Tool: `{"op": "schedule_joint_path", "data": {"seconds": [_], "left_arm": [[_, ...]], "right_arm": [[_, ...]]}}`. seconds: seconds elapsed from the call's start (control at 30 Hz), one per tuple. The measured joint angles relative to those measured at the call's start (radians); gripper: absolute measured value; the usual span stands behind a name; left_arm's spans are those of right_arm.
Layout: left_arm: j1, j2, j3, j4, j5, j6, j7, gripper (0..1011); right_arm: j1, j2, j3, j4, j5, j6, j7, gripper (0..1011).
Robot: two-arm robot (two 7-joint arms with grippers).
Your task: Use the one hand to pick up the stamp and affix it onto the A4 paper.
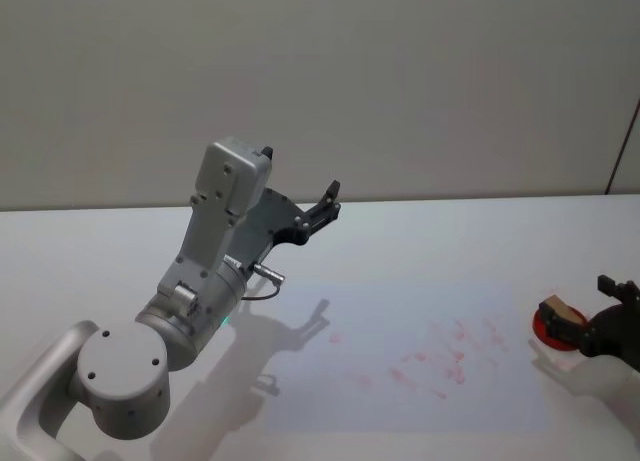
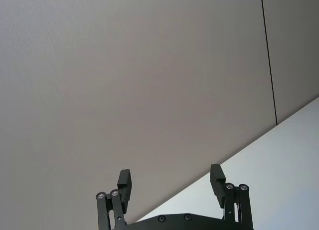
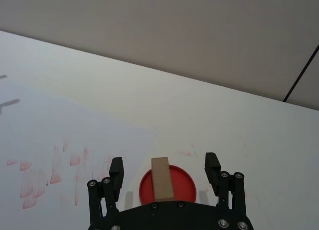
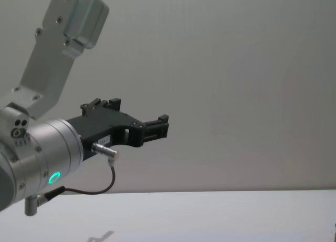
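1. Wooden and light brown, the stamp [image 3: 162,177] rests on a round red pad [image 3: 187,186] at the right side of the white tabletop [image 1: 450,241].
2. The pad lies just beside the right edge of the A4 paper [image 1: 330,381]. I cannot tell whether the two touch.
3. The right claw [image 3: 164,169], matte black and blocky, sits low over the pad. Its jaws are spread, with one finger on either side of the stamp.
4. In the right wrist view there is a clear gap between the block and each finger [image 3: 116,171], so the claw is released and grips nothing.
5. In the head view the same claw comes in from the right edge, close behind the stamp and the pad.
6. The paper lies flat near the middle of the tabletop. A scatter of faint red marks [image 1: 445,366] covers its right half.
7. The left claw [image 2: 170,182] is raised well above the tabletop on the left side and is well apart from the stamp. It points up and forward toward the grey wall [image 2: 149,65].
8. Its jaws stand wide apart, released, with nothing between them.
9. In the chest view the silver wrist [image 4: 58,147] behind the left claw shows a green light [image 4: 54,177].
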Motion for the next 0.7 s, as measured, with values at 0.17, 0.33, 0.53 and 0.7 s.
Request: {"op": "schedule_joint_path", "data": {"seconds": [0.17,0.33,0.53,0.7], "left_arm": [[0.0,0.0,0.0,0.0,0.0,0.0,0.0,1001],[0.0,0.0,0.0,0.0,0.0,0.0,0.0,1001],[0.0,0.0,0.0,0.0,0.0,0.0,0.0,1001],[0.0,0.0,0.0,0.0,0.0,0.0,0.0,1001]], "right_arm": [[0.006,-0.003,-0.001,0.011,-0.003,0.01,0.001,1001],[0.015,-0.005,-0.003,0.028,-0.008,0.021,0.003,1001],[0.025,-0.009,-0.005,0.045,-0.014,0.03,0.006,1001],[0.033,-0.013,-0.008,0.058,-0.019,0.036,0.009,1001]]}}
